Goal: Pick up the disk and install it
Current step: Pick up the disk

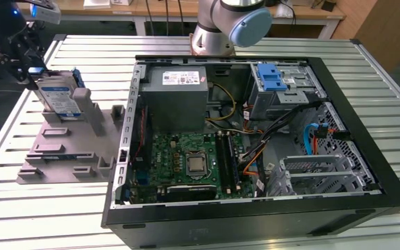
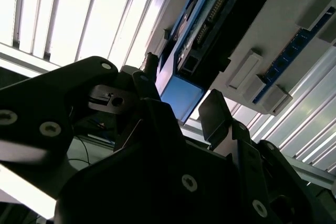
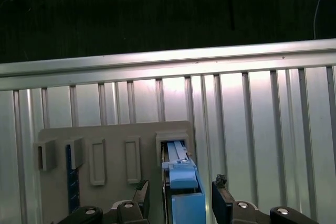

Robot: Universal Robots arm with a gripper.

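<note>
Your gripper [image 1: 27, 73] at the exterior view's upper left, fingers [image 3: 220, 195] apart — either side of the upright disk [image 3: 184, 200], disk standing in the grey stand [image 1: 55, 133].

Disk [image 1: 56, 96] w/ plastic frame (shiny metal table [image 1: 47, 219])

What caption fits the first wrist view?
Open end effector straddling the disk standing upright in the grey stand.
</note>
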